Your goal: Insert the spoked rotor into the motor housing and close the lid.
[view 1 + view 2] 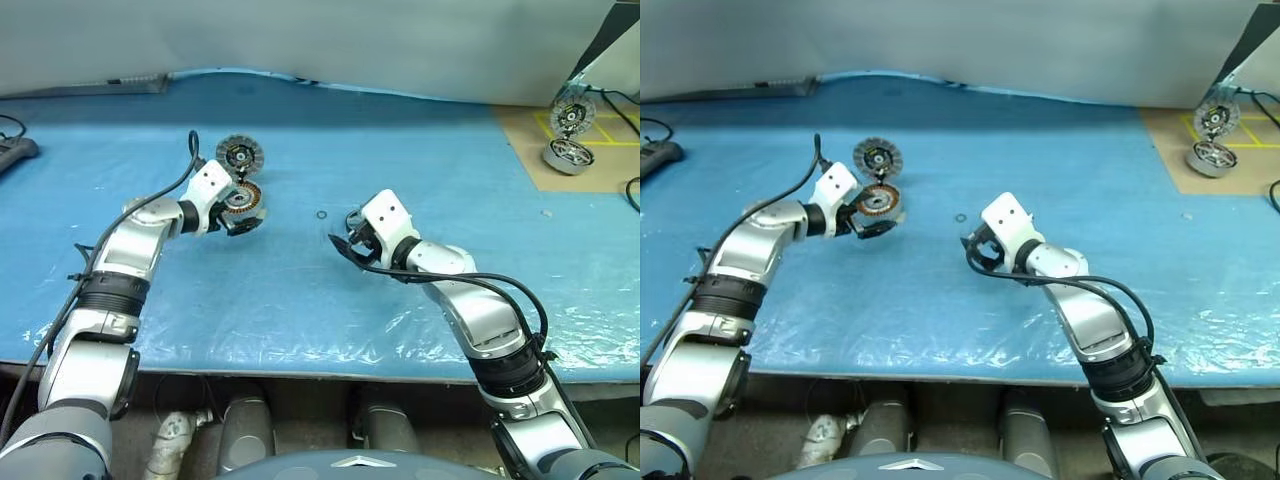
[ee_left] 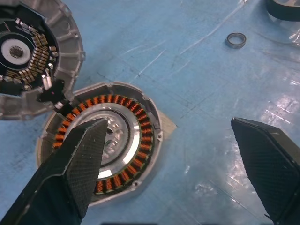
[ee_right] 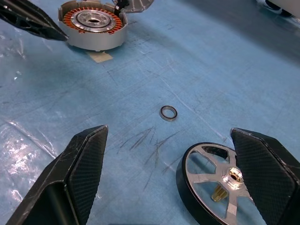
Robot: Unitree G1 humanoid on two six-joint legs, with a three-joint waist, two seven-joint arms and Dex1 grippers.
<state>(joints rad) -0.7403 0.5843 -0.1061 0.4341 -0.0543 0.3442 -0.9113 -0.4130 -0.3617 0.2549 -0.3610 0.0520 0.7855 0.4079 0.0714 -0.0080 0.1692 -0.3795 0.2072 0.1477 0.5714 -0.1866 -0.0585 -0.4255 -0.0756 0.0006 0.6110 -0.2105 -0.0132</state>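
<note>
spoked rotor (image 3: 213, 180) cut off at frame bottom, partly behind right finger; lid (image 2: 33, 56) cropped at corner; far second unit (image 1: 568, 152) too small (details unreadable)

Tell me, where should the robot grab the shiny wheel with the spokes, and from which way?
Probably by its rim, from above. The spoked rotor lies tilted on the blue mat, hub up, so its thin outer edge is the easiest part to pinch. The open right gripper is already close to it.
</note>
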